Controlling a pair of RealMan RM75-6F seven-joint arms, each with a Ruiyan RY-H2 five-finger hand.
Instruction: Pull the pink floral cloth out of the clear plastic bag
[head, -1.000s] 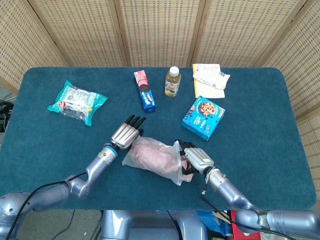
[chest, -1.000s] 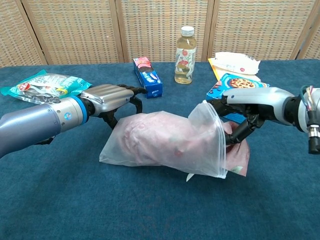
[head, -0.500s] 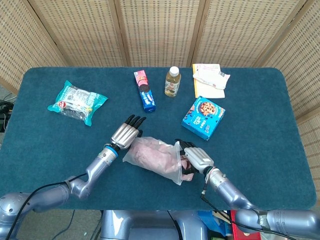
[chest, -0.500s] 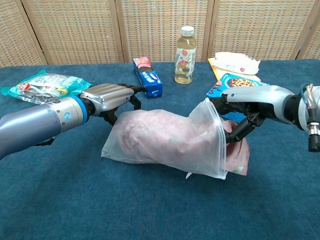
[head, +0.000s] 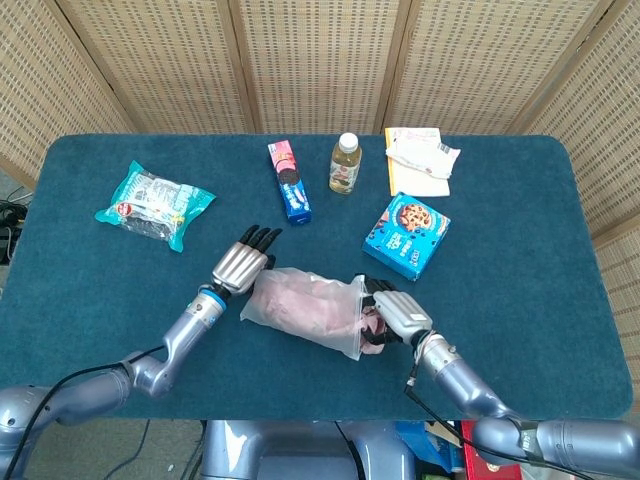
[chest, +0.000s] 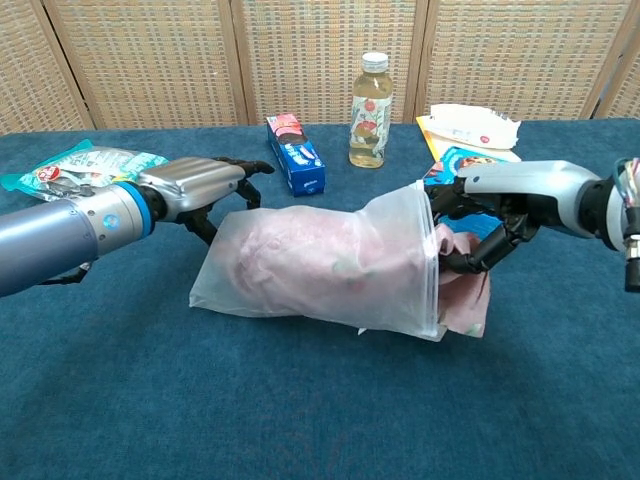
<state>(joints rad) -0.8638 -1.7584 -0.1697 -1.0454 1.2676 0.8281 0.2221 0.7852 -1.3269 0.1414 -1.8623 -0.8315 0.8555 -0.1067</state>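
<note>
The clear plastic bag (head: 300, 308) (chest: 320, 268) lies on the blue table, its mouth facing my right side. Most of the pink floral cloth (chest: 300, 260) is still inside it. One end of the cloth (head: 372, 326) (chest: 463, 297) hangs out of the mouth. My right hand (head: 396, 311) (chest: 503, 207) curls its fingers around that end at the bag's opening. My left hand (head: 240, 264) (chest: 193, 186) lies against the bag's closed end, fingers stretched out past it. The frames do not show whether it grips the plastic.
Behind the bag lie a blue cookie box (head: 406, 235), a biscuit sleeve (head: 289, 181), a juice bottle (head: 345, 163) and a white and yellow packet (head: 419, 158). A teal snack pack (head: 154, 204) lies far left. A wicker screen backs the table.
The bag has shifted a little left and its right end has lifted. My left hand moved left to the closed end. A bit more pink cloth shows outside the mouth in my right hand.
</note>
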